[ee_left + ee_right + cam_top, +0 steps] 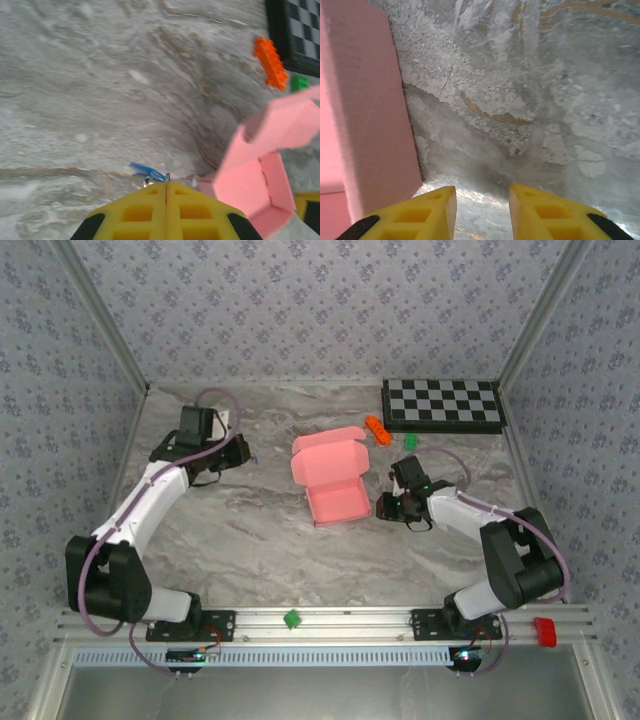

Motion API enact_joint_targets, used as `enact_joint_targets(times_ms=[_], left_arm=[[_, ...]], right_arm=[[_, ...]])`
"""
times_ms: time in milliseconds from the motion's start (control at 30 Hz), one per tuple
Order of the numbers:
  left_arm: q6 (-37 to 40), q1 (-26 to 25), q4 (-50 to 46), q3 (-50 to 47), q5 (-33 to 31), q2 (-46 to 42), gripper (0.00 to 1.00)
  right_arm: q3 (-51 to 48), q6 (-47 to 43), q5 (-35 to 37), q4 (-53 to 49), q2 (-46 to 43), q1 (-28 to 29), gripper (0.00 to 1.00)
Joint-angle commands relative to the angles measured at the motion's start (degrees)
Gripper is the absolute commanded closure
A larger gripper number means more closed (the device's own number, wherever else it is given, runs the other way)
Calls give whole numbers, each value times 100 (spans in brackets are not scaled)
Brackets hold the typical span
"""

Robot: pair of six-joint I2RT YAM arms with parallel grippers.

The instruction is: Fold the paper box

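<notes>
Yellow-fingered, my left pincer (166, 189) is shut on a small blue and metal thing, well left of the paper box (330, 480). The box stands half-formed on the worktop (250, 540), lid raised. My right pincer (482, 192), part open and empty, waits just right of the box; I should approach its side wall squarely.

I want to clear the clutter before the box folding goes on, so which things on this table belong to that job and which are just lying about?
For the job:
- pink paper box

Just lying about:
- checkerboard
- orange block
- small green block
</notes>
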Motion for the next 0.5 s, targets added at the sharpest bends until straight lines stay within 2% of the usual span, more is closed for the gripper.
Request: enact_joint_targets(times_ms=[0,300,467], left_arm=[[11,-367,-73,40,-160,-240,100],[166,-1625,-7,346,-236,144,100],[212,-2110,95,532,-206,593,100]], right_arm=[[275,1,-146,54,200,122,66],[438,-33,-106,8,428,344,66],[484,-40,-52,-53,447,406,66]])
